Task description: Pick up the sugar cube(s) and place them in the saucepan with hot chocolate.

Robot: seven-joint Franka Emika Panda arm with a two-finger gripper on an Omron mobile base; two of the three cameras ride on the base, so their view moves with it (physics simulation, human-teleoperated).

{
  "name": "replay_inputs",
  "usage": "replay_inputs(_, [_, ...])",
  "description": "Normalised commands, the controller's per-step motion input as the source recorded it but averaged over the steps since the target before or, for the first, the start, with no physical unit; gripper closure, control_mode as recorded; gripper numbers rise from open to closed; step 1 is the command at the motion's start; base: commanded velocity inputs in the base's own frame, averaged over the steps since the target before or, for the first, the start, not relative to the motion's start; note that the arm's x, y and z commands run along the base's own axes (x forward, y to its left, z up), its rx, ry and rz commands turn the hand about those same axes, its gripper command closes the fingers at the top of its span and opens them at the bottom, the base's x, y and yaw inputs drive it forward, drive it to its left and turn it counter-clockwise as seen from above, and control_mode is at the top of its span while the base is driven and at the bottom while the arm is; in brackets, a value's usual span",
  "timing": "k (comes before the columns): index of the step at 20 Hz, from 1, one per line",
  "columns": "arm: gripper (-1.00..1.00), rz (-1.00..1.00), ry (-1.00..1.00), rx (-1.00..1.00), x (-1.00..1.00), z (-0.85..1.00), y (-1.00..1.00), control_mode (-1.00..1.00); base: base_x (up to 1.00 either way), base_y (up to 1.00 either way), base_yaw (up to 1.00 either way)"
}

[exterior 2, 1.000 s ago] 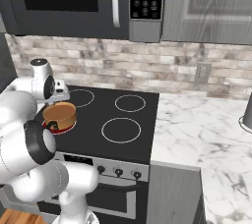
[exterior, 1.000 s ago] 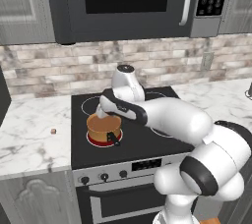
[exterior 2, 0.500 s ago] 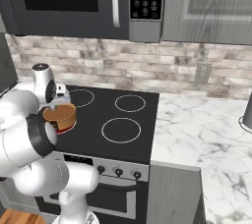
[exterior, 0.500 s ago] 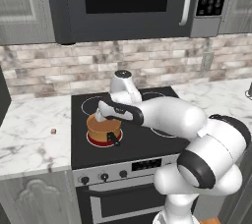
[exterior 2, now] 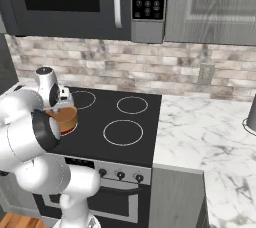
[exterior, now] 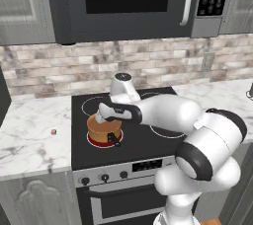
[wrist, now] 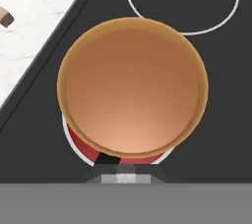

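The copper-orange saucepan (exterior: pixel 104 129) with a flat brown surface of hot chocolate stands on the front left burner, its black handle toward the stove's front. My gripper (exterior: pixel 102 118) hangs just above the pan's far rim, shut on a tiny greyish white sugar cube (wrist: pixel 125 175) between the fingertips. In the hand view the saucepan (wrist: pixel 130 85) lies right below. A pale tan-brown sugar cube (exterior: pixel 53 131) rests on the marble counter left of the stove, also seen as a speck (wrist: pixel 6 17). From the right the saucepan (exterior 2: pixel 64 117) is partly behind my arm.
The burner under the pan glows red (wrist: pixel 81 147). The black cooktop (exterior: pixel 148 142) has other unlit rings (exterior 2: pixel 123 132). A microwave (exterior: pixel 128 2) hangs above the stove. Marble counter (exterior 2: pixel 200 127) runs on both sides, with a brick backsplash behind.
My hand has sunk slightly over the pan and the elbow has swung. The pan and the cube on the counter have not moved.
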Motion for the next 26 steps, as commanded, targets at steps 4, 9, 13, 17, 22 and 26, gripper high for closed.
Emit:
replay_inputs(4, [1.0, 0.0, 0.0, 0.0, 0.17, -0.04, 0.0, -1.0, 0.0, 0.0, 0.0])
replay_inputs(9, [1.0, 0.0, 0.0, 0.0, 0.31, -0.01, 0.0, -1.0, 0.0, 0.0, 0.0])
replay_inputs(13, [1.0, 0.0, 0.0, 0.0, 0.42, -0.01, 0.0, -1.0, 0.0, 0.0, 0.0])
replay_inputs(17, [1.0, 0.0, 0.0, 0.0, 0.4, 0.0, 0.0, -1.0, 0.0, 0.0, 0.0])
replay_inputs(22, [1.0, 0.0, 0.01, 0.0, 0.05, 0.0, 0.15, -1.0, 0.0, 0.0, 0.0])
replay_inputs(26, [1.0, 0.0, 0.09, 0.0, -0.01, 0.0, 0.08, -1.0, 0.0, 0.0, 0.0])
